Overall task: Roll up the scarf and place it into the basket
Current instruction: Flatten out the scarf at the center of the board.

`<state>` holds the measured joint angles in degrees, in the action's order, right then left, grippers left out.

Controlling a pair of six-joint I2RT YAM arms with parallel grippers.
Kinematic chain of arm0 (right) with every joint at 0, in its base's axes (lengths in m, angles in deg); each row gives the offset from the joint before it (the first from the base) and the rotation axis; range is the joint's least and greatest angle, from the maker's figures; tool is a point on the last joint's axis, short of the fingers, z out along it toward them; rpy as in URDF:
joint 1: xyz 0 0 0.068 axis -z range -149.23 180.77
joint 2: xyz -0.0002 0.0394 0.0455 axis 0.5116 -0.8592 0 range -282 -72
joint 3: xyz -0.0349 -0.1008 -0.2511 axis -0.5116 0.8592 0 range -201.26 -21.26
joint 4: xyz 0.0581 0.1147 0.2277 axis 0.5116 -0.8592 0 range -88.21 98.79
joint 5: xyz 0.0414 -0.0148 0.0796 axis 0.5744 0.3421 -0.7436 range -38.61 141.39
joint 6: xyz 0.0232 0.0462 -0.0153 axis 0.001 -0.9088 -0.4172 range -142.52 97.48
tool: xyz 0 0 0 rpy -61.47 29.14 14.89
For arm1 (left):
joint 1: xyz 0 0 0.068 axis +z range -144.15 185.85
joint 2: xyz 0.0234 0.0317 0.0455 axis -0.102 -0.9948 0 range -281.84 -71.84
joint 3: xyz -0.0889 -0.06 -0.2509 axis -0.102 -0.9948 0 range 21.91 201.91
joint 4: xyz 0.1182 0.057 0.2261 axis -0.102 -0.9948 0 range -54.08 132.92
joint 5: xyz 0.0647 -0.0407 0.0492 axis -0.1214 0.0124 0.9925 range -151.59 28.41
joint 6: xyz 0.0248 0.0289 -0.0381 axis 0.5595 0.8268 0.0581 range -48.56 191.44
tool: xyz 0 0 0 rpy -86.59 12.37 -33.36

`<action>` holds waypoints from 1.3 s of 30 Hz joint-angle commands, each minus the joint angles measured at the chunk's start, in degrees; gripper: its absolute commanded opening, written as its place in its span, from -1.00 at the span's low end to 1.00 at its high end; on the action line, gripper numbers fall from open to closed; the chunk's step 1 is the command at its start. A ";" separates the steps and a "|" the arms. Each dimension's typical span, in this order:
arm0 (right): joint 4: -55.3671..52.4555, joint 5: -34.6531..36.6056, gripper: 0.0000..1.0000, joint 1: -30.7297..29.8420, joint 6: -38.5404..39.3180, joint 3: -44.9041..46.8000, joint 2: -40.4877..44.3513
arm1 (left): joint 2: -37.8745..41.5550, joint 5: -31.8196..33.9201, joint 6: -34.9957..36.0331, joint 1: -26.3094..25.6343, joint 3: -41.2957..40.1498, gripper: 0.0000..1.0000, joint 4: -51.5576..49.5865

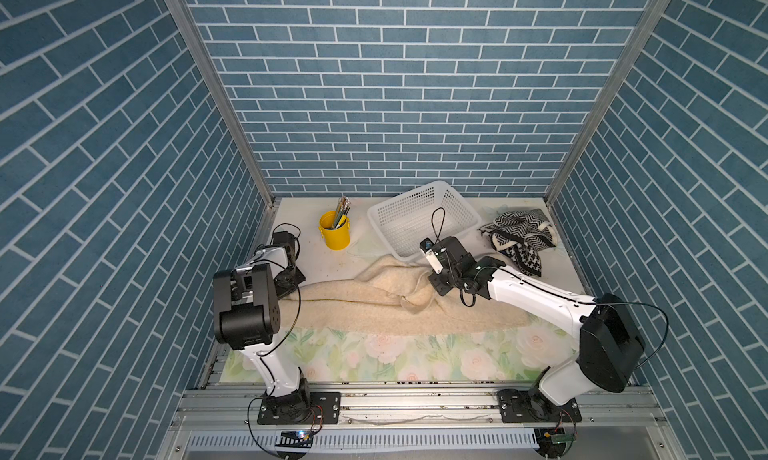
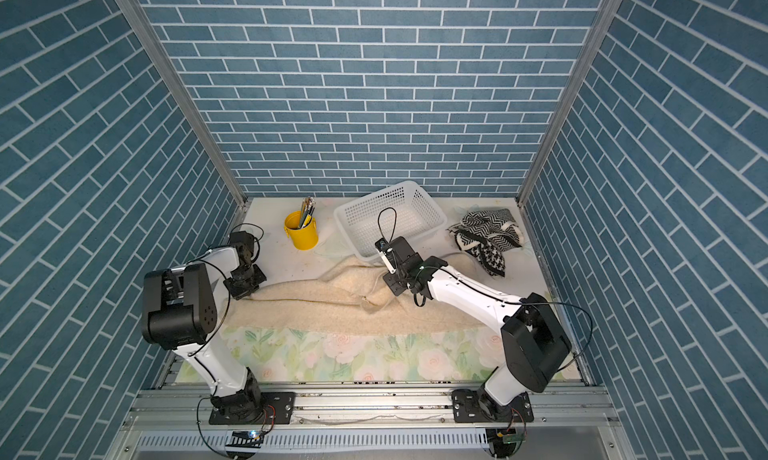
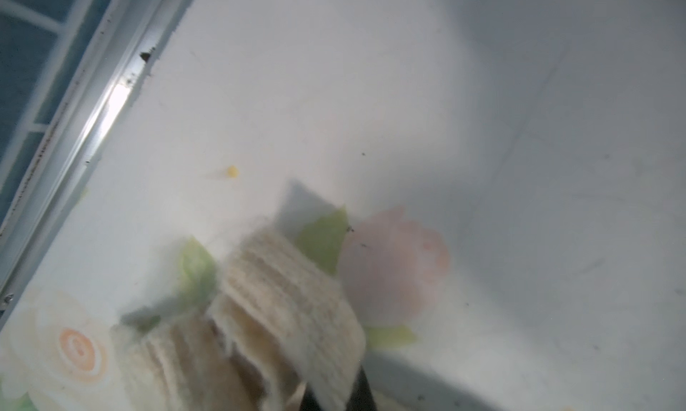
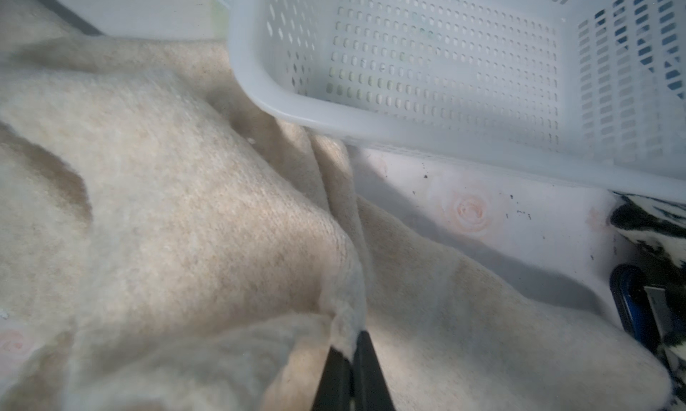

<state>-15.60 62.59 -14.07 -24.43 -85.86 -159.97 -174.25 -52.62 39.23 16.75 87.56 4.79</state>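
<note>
The cream knitted scarf (image 1: 353, 308) (image 2: 316, 312) lies stretched across the flowered table, bunched in the middle. My left gripper (image 1: 286, 281) (image 2: 246, 288) sits low at its left end. In the left wrist view the dark fingers (image 3: 365, 390) are shut on a lifted corner of the scarf (image 3: 289, 298). My right gripper (image 1: 411, 301) (image 4: 352, 348) is shut on a raised fold of the scarf (image 4: 185, 205), just in front of the white perforated basket (image 1: 409, 221) (image 2: 365, 221) (image 4: 371, 127). The basket holds nothing.
A yellow bucket of pens (image 1: 334, 231) stands at the back left of the basket. A black-and-white patterned cloth (image 1: 519, 238) (image 4: 649, 223) lies in the back right corner. Blue brick walls close in three sides, and a metal rail (image 1: 415, 400) runs along the front.
</note>
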 commanded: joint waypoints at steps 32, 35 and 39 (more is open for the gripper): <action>3.25 5.59 -1.00 6.40 -5.23 1.00 10.24 | 20.08 -0.33 -7.19 3.61 -17.16 0.89 2.20; 3.41 5.30 -1.00 6.38 -5.03 1.50 10.66 | 19.50 0.40 -9.03 4.37 -17.43 0.78 4.82; 3.37 5.36 -1.00 6.42 -5.03 2.09 11.57 | 15.78 1.60 -10.23 5.32 -14.57 0.77 8.15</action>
<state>-12.99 68.27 -7.64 -28.30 -84.83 -149.69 -156.37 -53.03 31.23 21.27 70.95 8.88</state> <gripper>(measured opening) 0.055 0.888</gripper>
